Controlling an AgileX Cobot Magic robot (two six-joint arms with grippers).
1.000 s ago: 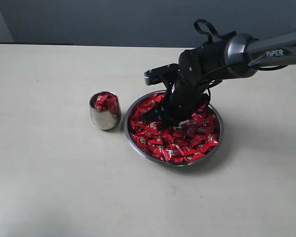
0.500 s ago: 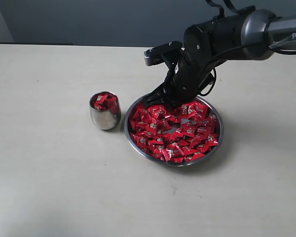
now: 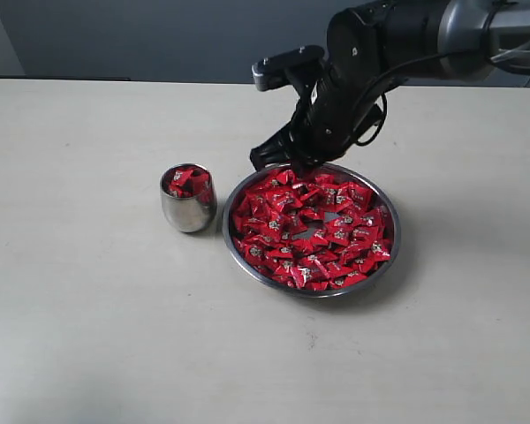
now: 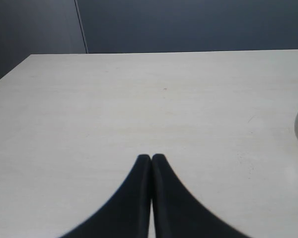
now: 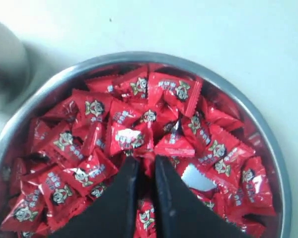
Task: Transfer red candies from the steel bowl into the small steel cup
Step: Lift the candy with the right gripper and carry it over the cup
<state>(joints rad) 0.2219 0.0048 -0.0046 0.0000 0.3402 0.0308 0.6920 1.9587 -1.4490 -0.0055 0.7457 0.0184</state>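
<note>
Mostly the candies (image 3: 309,234) lie heaped in the bowl (image 3: 314,294), covering its floor except for a small bare patch of steel near the middle. A few more sit in the cup (image 3: 187,215), which stands upright just beside the bowl's rim; I cannot tell whether the two touch.

Each candy is a light, crinkly foil packet. The wrapper looks slick and yielding and the sweet inside is probably firm, so nothing seems fragile, but a piece could squirt sideways out of a pinch. The better hold, I judge, is across the plump middle, not the thin crimped ends. It should be a piece lying loose on top, so no neighbours ride along.

The right gripper (image 3: 283,162) hangs above the bowl's far rim, clear of the heap, its jaws drawn close with only a slim gap. In its wrist view red fills that gap at the tips, which looks like one candy pinched there. The cup's mouth is narrow and nearly full, so the release should be centred and low.

Off on the cup's side of the bowl, the left gripper (image 4: 151,157) rests closed and empty over the bench (image 3: 88,336).
</note>
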